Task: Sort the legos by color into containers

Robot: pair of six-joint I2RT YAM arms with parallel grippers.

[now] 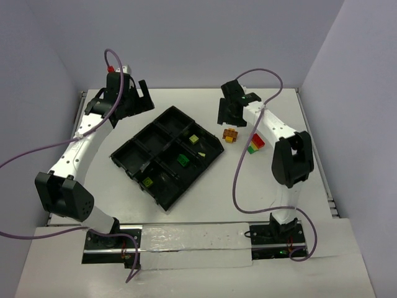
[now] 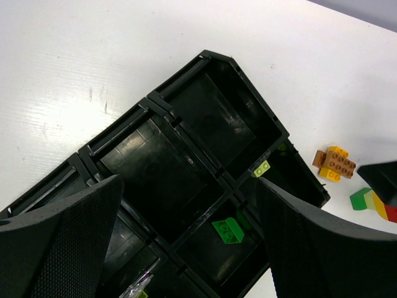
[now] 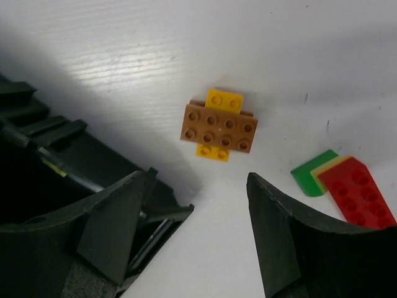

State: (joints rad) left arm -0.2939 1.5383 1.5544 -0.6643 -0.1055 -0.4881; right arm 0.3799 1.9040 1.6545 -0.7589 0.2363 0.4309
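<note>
Right tool (image 3: 195, 180): open, nothing between its fingers; it hovers over bare table, just short of the orange brick, with the tray's corner beside one finger.
Left tool (image 2: 189, 183): wide open and empty, held over the table at the tray's far left side.
Orange brick (image 3: 219, 127): flat on the table, studs up, yellow pieces showing at two opposite edges; outside the tray, just beside it.
Red-yellow-green stack (image 3: 338, 186): on the table near the orange brick, not touching it.
Tray (image 1: 144, 132): black, set diagonally between the arms.
Green brick (image 2: 228, 230): inside one compartment.
Pale yellow-green brick (image 2: 261, 168): in the neighbouring compartment, against its wall.
Second yellow-green brick (image 1: 149, 182): in a compartment at the tray's near end.
Table (image 1: 205, 205): white.
</note>
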